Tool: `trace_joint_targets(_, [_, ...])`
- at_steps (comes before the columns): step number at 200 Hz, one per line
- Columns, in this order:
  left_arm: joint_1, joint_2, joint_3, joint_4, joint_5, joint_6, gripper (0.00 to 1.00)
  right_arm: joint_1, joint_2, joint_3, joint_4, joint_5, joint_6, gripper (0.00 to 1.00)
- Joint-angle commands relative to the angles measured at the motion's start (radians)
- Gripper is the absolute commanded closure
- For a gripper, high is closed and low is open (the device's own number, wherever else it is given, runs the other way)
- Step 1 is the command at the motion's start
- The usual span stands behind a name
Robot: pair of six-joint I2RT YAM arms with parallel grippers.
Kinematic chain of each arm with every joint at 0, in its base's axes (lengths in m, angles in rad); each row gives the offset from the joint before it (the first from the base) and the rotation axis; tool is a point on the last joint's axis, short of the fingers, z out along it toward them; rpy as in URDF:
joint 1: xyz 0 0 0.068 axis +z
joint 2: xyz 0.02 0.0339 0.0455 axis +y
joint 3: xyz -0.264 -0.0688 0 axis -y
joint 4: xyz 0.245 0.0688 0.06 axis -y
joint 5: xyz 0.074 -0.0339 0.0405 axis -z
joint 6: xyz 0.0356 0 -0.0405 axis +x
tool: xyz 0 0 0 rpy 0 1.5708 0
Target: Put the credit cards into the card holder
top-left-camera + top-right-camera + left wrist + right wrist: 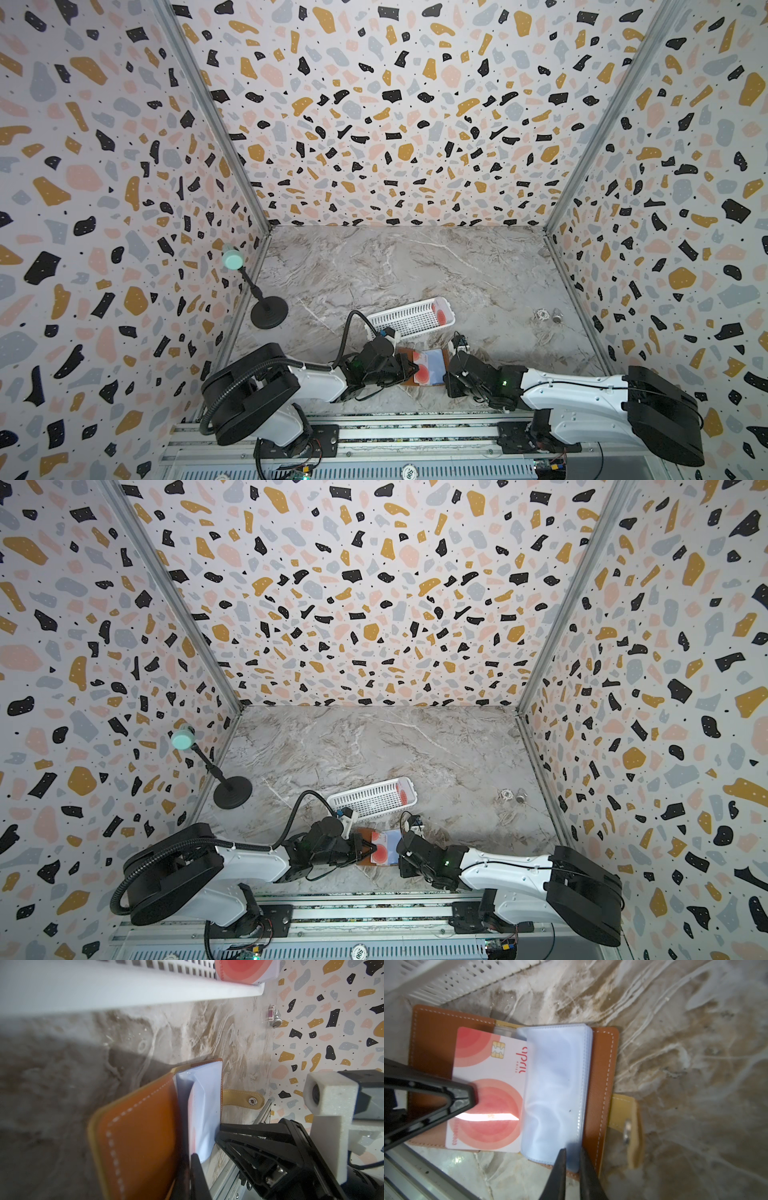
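One card [488,1068] lies partly under a sleeve [554,1084] of the open card holder [600,1076], near centre, pinched by the closed left gripper [470,1095]; the right gripper [573,1159] clamps the sleeve; more cards [441,314] wait in the basket [399,320] beyond.

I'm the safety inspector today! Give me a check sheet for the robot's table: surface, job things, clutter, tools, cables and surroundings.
Surface: marble-look tabletop, no spills seen.
Job's things: card holder lies open near the front; one credit card on its cover, edge at the plastic sleeves; more cards in the white basket.
Clutter: two small bits by the right wall; black stand at the left.
Grippers: left tool shut on the credit card; right tool pinching the sleeves' edge.
Cables: black hose on the left arm; cable loop above its wrist.
Surroundings: speckled walls; metal rail in front.
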State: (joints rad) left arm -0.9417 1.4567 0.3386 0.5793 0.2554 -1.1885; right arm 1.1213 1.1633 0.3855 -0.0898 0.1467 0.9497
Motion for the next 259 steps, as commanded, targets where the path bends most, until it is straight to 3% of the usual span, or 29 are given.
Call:
trace_joint_targets(1, [0.012, -0.016, 0.01, -0.051, -0.025, 0.028, 1.0, -0.003, 0.003, -0.02, -0.029, -0.002, 0.006, 0.85])
trace_joint_targets(259, [-0.004, 0.034, -0.039, 0.126, 0.013, -0.034, 1.0, -0.005, 0.022, -0.022, -0.01, -0.01, 0.006, 0.86])
